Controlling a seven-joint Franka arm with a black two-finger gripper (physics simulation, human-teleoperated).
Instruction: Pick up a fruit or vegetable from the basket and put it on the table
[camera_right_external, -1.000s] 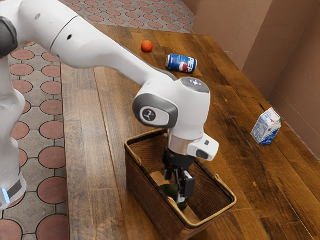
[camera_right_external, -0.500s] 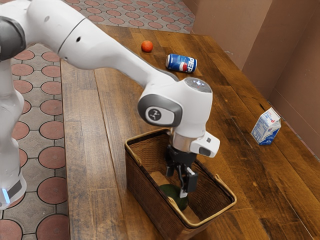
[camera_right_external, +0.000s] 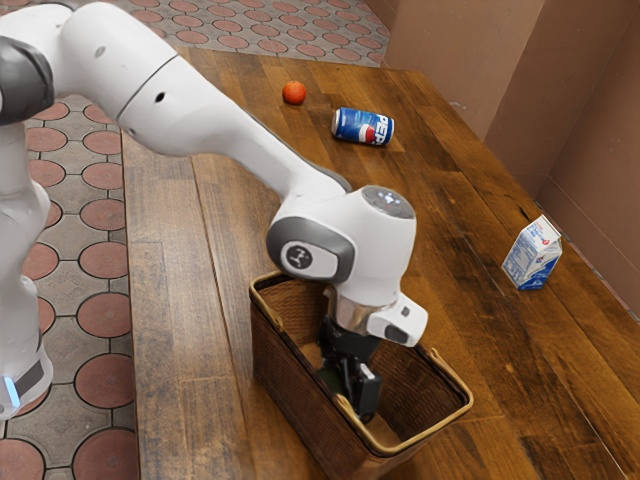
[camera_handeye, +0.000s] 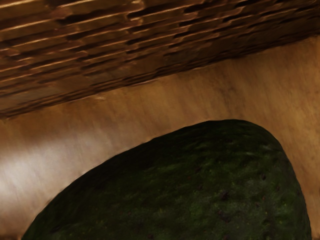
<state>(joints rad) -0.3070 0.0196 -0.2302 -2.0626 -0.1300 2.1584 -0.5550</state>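
My gripper (camera_right_external: 352, 392) is down inside the brown wicker basket (camera_right_external: 290, 400), low over the dark green avocado (camera_right_external: 330, 378), most of which it hides in the exterior view. How its fingers stand is hidden by the hand and the basket's rim. In the wrist view the avocado (camera_handeye: 200, 185) lies large and close under the hand, on the basket's light floor (camera_handeye: 125, 120), with the woven wall (camera_handeye: 100, 50) beyond it.
On the wooden table (camera_right_external: 180, 300) outside the basket are a white and blue milk carton (camera_right_external: 532, 256), a Pepsi can (camera_right_external: 362, 127) lying on its side and an orange fruit (camera_right_external: 293, 93) near the far edge.
Over the last second my hand first rose a little, then went down deeper into the basket over the avocado, tilting slightly. The carton, can and orange fruit have stayed where they were.
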